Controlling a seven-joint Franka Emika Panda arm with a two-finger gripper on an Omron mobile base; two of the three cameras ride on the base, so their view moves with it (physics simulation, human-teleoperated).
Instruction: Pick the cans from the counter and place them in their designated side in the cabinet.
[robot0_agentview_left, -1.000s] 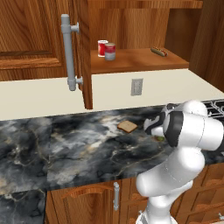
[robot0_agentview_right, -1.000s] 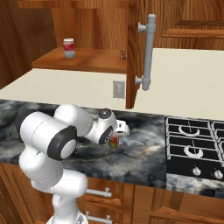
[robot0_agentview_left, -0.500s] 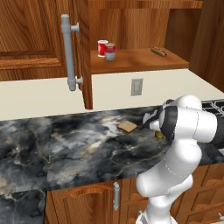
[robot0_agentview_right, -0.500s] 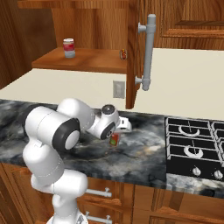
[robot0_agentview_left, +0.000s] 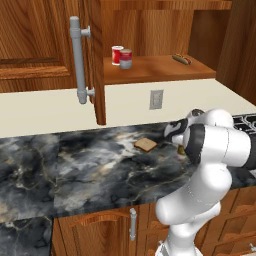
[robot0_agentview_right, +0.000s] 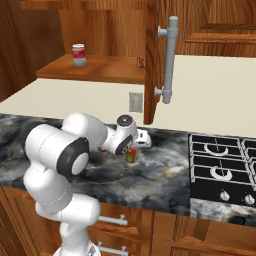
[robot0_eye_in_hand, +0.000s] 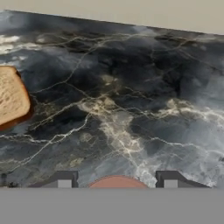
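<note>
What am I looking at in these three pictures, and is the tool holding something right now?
The white machine is a robot arm on a rolling base. Two pictures come from cameras behind it, left and right; the third looks along its tool. The tool sits low over the dark marbled counter, closed on a small red can with a green label; the hand picture shows the can's round top between the fingers. A slice of bread lies beside it. In the open cabinet above, two more cans stand on the shelf.

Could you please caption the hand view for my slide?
Pincer closed around a red can above the marbled counter, bread slice nearby.
</note>
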